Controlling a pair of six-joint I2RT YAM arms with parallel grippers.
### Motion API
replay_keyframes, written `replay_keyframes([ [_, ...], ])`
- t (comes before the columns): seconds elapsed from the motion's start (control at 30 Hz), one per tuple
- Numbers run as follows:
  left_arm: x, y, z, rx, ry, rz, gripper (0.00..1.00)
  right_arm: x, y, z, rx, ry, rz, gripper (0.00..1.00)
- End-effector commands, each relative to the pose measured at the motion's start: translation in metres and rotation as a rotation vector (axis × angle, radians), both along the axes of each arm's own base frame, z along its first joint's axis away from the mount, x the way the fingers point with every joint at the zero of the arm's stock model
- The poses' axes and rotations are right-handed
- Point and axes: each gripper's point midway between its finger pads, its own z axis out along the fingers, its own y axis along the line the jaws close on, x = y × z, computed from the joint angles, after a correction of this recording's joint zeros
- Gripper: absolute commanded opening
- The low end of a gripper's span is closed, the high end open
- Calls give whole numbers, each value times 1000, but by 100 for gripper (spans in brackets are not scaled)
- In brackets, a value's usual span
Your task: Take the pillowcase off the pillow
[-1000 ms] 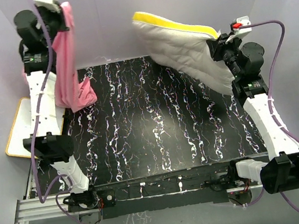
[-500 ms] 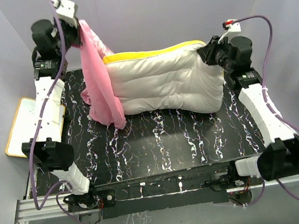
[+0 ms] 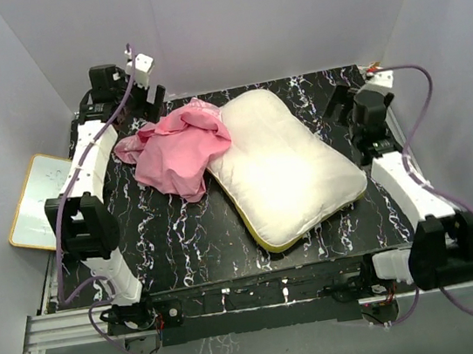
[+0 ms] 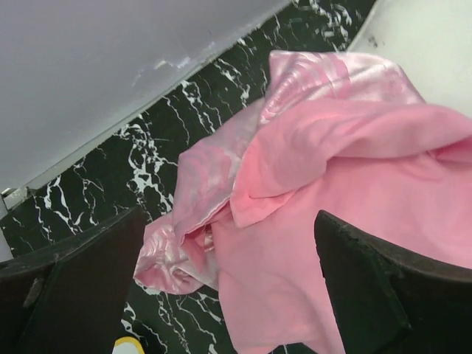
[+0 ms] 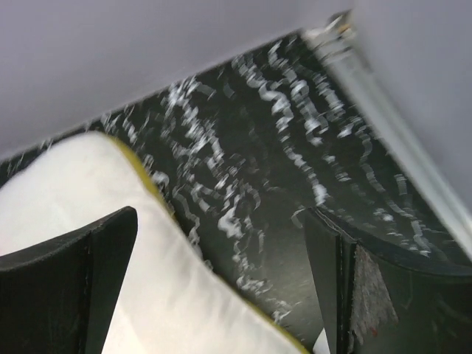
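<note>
A black desk (image 3: 183,237) veined with white is filling the middle of the top view, with plain grey walls closing it in on three sides. A white board with a yellow frame (image 3: 37,200) is lying off the desk's left edge.

The pillowcase (image 3: 182,149) is lying in a crumpled pink heap in the upper left part of the desk, fully off the pillow (image 3: 283,166). Its right edge is touching the pillow's upper left corner and appears to be overlapping it slightly. In the left wrist view the pillowcase (image 4: 332,169) is showing both faces: a shiny satin fold toward the upper left and matte pink over the rest.

The pillow is resting flat and diagonally, running from the upper centre toward the lower right of the desk, with its yellow band showing along the lower left edge.

The left arm (image 3: 85,163) is reaching to the upper left corner of the desk. The left jaws are standing spread apart above the pillowcase, grasping nothing.

The right arm (image 3: 400,180) is reaching along the right edge. The right jaws are also standing released and empty, just beside the pillow's upper right end. In the blurred right wrist view a corner of the pillow (image 5: 66,184) is lying at the lower left.
</note>
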Motion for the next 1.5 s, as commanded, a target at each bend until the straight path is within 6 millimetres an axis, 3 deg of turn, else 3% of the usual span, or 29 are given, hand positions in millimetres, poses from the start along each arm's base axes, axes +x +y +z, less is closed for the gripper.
replay_keyframes([
  [0.0, 0, 40, 61, -117, -153, 146, 97, -49, -74, 99, -82, -440, -419, 98],
  [0.1, -6, 77, 59, -191, -166, 231, 97, -75, -94, 92, -168, -480, -529, 98],
  [0.27, -33, 102, -1, -233, -58, 342, 97, -66, -92, 45, -189, -314, -500, 98],
  [0.43, -66, 108, -55, -319, -52, 435, 97, -69, -95, -13, -210, -182, -511, 98],
  [0.6, -93, 106, -131, -406, 13, 502, 97, -82, -98, -94, -158, -2, -569, 98],
  [0.77, -118, 111, -184, -388, -39, 543, 97, -99, -83, -120, -67, -93, -479, 98],
  [0.87, -126, 120, -200, -405, -97, 615, 97, -97, -81, -126, -73, -82, -460, 98],
  [1.0, -135, 115, -217, -404, -119, 586, 97, -89, -77, -131, -65, -83, -440, 98],
  [1.2, -148, 100, -209, -393, -214, 492, 97, -71, -71, -145, -86, -71, -386, 98],
  [1.4, -151, 101, -213, -382, -242, 519, 97, -45, -31, -149, -165, -71, -83, 98],
  [1.47, -146, 101, -219, -361, -202, 526, 97, -40, 0, -151, -214, -97, 137, 98],
])
